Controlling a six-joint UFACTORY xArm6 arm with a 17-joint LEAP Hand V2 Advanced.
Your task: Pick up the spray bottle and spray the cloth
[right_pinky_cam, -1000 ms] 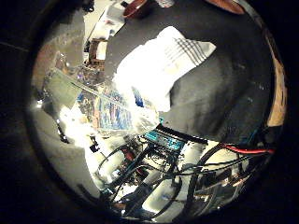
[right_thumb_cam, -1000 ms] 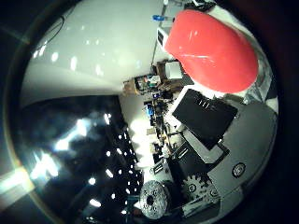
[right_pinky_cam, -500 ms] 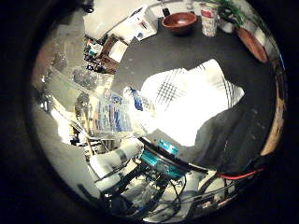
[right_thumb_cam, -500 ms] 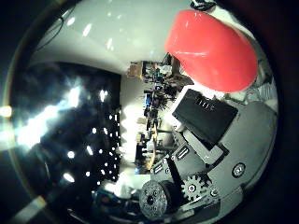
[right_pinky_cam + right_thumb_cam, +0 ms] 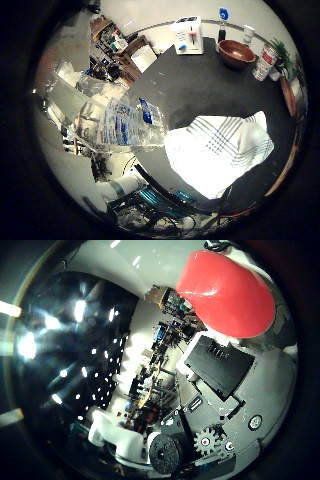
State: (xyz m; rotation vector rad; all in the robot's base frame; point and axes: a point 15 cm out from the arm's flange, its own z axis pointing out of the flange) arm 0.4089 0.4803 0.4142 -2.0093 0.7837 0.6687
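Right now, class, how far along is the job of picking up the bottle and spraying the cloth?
Done: the clear spray bottle looks lifted, close against the robot hand. In hand: it is held above the dark table. Left: the white cloth lies flat there, and no spraying is visible.

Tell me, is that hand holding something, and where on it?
Yes: the hand is closed round the clear spray bottle, gripping its body, lifted above the dark table.
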